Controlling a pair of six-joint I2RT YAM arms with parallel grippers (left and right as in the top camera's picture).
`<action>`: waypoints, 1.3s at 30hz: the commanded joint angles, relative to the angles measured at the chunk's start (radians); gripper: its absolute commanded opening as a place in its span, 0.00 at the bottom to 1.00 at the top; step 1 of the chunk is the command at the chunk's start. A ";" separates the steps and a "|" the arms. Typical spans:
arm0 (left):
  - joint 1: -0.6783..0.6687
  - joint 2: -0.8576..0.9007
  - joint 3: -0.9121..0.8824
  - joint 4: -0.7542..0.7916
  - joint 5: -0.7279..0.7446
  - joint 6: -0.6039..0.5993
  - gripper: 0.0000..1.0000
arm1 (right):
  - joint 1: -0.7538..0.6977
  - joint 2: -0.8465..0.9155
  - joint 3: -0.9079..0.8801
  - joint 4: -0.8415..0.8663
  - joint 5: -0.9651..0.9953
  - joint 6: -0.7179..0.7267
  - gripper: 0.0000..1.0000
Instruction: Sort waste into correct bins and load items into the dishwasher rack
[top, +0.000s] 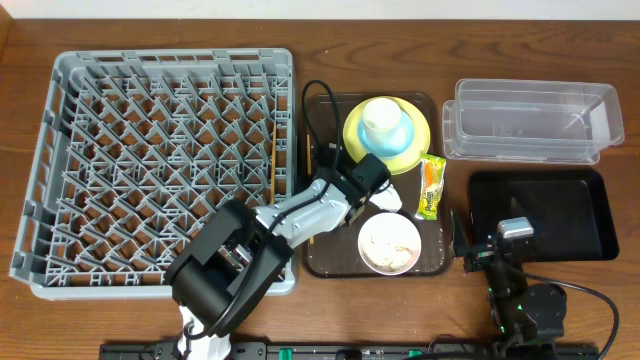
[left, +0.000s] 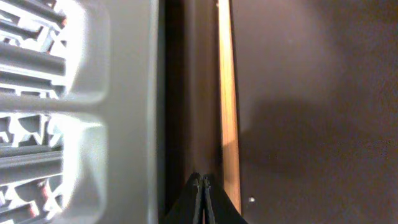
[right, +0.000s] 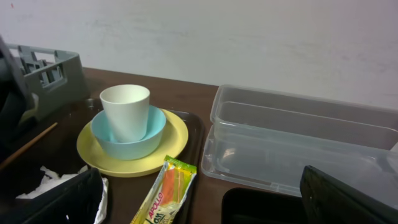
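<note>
My left pincer (left: 203, 190) is closed tip to tip, gripping nothing, just beside a chopstick (left: 229, 112) that lies along the brown tray's (left: 311, 93) edge next to the rack (left: 124, 93); my right pincer (right: 208, 202) gapes wide and empty, low between the brown tray and the black tray (top: 540, 215); the cup (right: 124, 112) stands in the dish (right: 152, 134) on the plate (right: 177, 140); the wrapper (right: 168, 190) lies just beside them; the tub (right: 298, 137) sits behind the black tray on the surface.

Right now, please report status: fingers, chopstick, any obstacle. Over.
Left fingers shut beside chopstick, not gripping it. Right fingers open by black tray. Rack wall close alongside chopstick.
</note>
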 joint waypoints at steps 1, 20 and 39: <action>0.007 -0.011 -0.052 0.025 0.000 -0.008 0.06 | -0.012 -0.002 -0.002 -0.004 0.006 0.012 0.99; 0.007 -0.091 -0.040 0.048 0.111 -0.006 0.08 | -0.012 -0.002 -0.002 -0.004 0.006 0.012 0.99; 0.038 -0.202 -0.045 0.059 0.099 0.026 0.06 | -0.012 -0.002 -0.002 -0.004 0.006 0.012 0.99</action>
